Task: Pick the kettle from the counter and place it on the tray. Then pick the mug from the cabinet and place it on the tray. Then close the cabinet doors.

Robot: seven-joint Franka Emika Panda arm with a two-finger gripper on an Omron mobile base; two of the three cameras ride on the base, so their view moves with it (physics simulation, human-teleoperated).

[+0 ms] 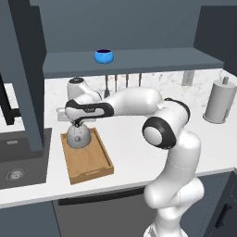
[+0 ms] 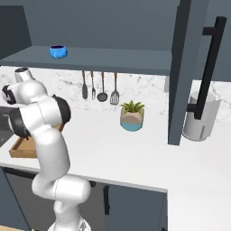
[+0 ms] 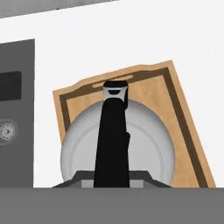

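So the kettle (image 1: 78, 135) sits at the far end of the tray (image 1: 90, 162), and the near half of the tray is bare wood. The gripper (image 1: 77, 123) is right on top of it, jaws open over the kettle's black arched handle as far as I can tell; in the hand view the fingertips are on either side of that handle, so it's a bit hard to see. The kettle's a squat grey metal dome, and the tray is a light-brown rectangle with a low rim and a slot handle at the far end. It lies on the white marbled counter (image 1: 134, 152) next to a dark sink (image 1: 21, 162).

The blue mug (image 1: 104, 56) is up on the grey cabinet (image 1: 139, 60) shelf, doors (image 2: 180, 72) swung open. Around it: hanging utensils (image 2: 101, 88), a potted plant (image 2: 132, 116), and a paper towel roll (image 1: 220, 102) over on the right.
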